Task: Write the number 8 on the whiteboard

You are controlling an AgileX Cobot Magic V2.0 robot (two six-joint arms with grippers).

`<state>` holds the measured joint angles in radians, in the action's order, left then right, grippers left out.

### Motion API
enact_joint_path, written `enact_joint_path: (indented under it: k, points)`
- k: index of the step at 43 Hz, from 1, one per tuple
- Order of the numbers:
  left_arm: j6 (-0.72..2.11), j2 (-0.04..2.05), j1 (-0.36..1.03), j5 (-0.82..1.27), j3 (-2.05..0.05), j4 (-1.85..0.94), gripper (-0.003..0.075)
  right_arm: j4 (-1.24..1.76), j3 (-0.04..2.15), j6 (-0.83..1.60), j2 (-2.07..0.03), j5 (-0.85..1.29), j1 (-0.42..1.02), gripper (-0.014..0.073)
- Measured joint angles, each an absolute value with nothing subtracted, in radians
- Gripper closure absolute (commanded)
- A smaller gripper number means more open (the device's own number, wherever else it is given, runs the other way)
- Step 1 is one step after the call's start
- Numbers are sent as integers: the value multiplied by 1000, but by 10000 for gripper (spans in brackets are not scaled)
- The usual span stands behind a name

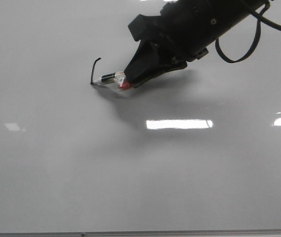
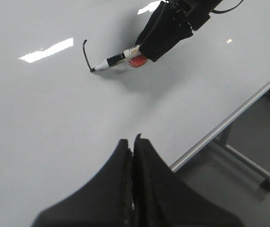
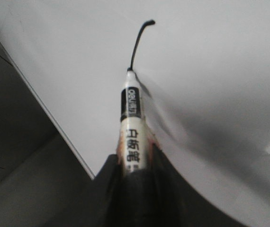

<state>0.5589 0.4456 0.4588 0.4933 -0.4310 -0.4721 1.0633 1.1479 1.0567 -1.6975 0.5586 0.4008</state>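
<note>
On the whiteboard (image 1: 130, 173), the right hand (image 1: 130, 79) grips a marker (image 1: 108, 77) — tip touching a short curved line (image 1: 94, 69); left hand (image 2: 134, 142) clenched, empty.

One whiteboard (image 1: 130, 173) fills the front view, with one thin grey frame edge (image 1: 140, 232) along its near side. One marker pen (image 1: 112, 78) shows, white-bodied with a black band. One black stroke (image 1: 95, 70) is on the board, a single short curved line. Two end effectors appear: the right end effector (image 1: 130, 79), clamped on the pen, and the left end effector (image 2: 133, 146), its fingers pressed together. One looping black cable (image 1: 239, 47) hangs from the right arm. Three bright rectangular light reflections (image 1: 179, 124) lie across the board in the front view.
</note>
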Motion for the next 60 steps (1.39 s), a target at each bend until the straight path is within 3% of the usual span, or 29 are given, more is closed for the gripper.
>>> enact_joint_path:
  k: [22, 41, 60]
  points:
    - [559, 446, 459, 493, -431, -472, 741, 1002, 943, 1016, -1617, 531, 355, 652]
    - [559, 446, 459, 493, -431, -472, 741, 1049, 1034, 1016, -1755, 494, 491, 652]
    - [559, 446, 459, 495, -431, -472, 741, 1058, 1056, 1014, -1709, 454, 492, 652]
